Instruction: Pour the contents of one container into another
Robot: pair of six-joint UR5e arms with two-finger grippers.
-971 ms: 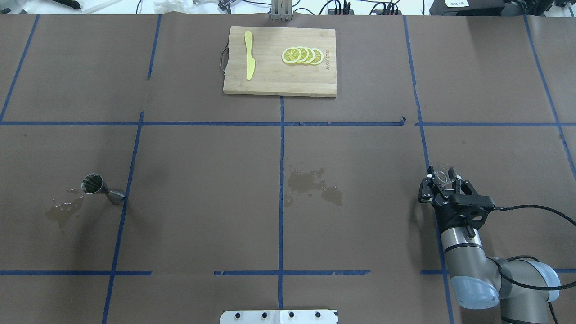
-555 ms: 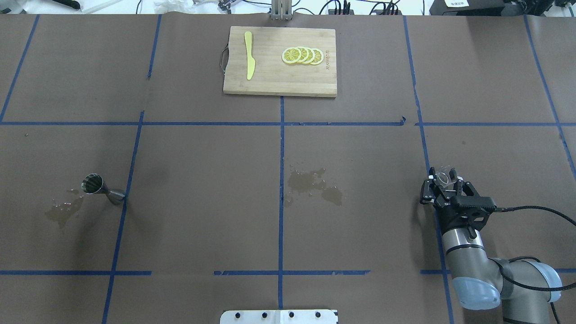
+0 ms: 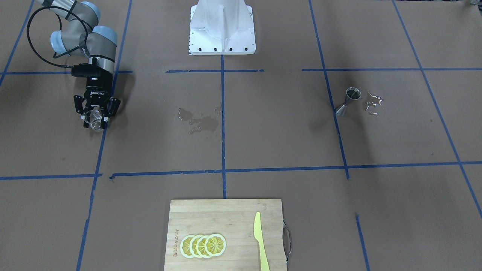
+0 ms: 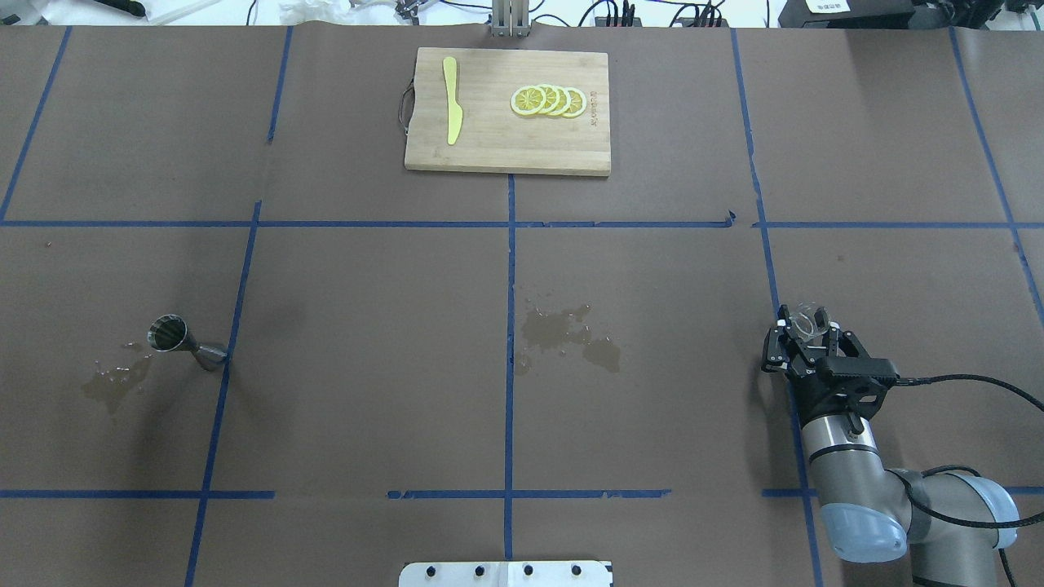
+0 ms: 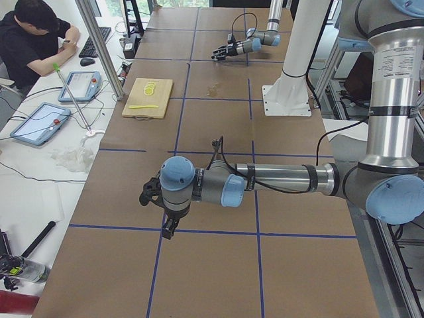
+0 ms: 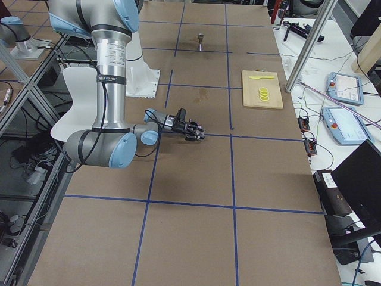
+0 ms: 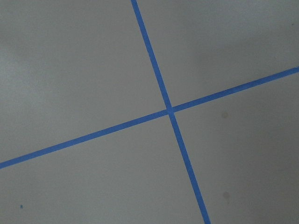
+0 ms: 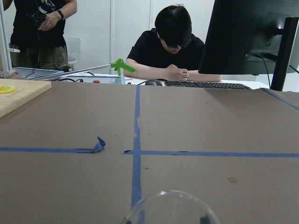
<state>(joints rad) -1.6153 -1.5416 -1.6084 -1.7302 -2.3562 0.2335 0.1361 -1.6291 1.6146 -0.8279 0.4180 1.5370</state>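
The table [image 4: 367, 285] is covered in plain brown, gridded with blue tape [image 4: 509, 408] and marked by darker stains [image 4: 563, 334]; the cup [image 4: 807, 319] is seen colourless and clear, the jigger [image 4: 186, 342] grey, the board [image 4: 489, 143] pale wood, the knife [image 4: 451, 99] and slices [image 4: 548, 100] yellow.

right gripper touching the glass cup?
Touching. The front-facing view shows the right gripper closed on the glass cup, a finger against each side.

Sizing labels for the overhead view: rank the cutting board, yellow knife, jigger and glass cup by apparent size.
1. cutting board
2. yellow knife and jigger, about alike in length
3. glass cup, partly hidden by fingers of the right gripper
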